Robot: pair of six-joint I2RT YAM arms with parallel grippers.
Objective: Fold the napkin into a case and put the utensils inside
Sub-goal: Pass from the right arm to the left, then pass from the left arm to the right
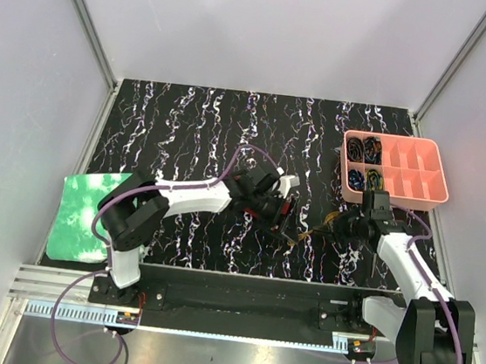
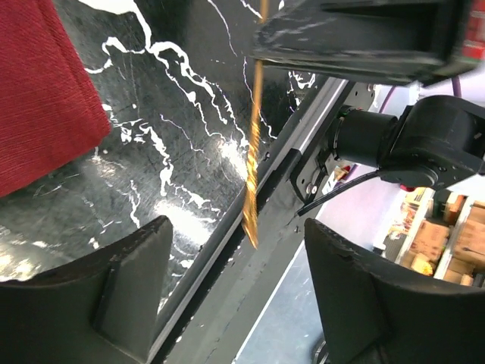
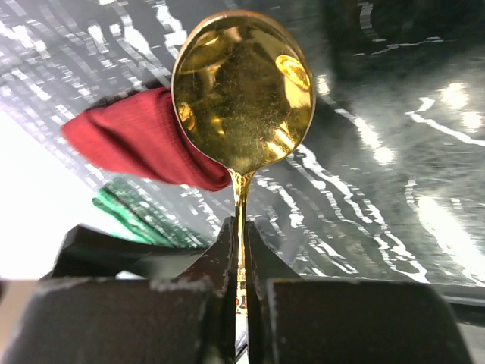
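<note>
1. I have the right gripper (image 3: 241, 235) clenched on the thin handle of a gold spoon (image 3: 242, 91). The bowl stands out beyond the fingertips, its polished face towards the wrist camera.
2. I read the left gripper (image 2: 235, 303) as released: its fingers (image 2: 129, 296) are spread wide and grasp nothing. Its wrist camera shows the spoon edge-on as a thin gold strip, apart from both fingers.
3. The napkin (image 2: 38, 98) is dark red cloth lying on the black marbled tabletop (image 1: 187, 132), just beside the left gripper. In the right wrist view it lies beyond the spoon's bowl, and its end is rounded like a fold.
4. In the top view both grippers sit close together near the middle of the tabletop's near side. The napkin is mostly hidden under the left gripper there, so I cannot tell its full shape.
5. A green crinkled sheet (image 1: 81, 212) lies at the tabletop's left edge. A pink compartment tray (image 1: 399, 200) sits far right with dark coiled items in its left compartments.
</note>
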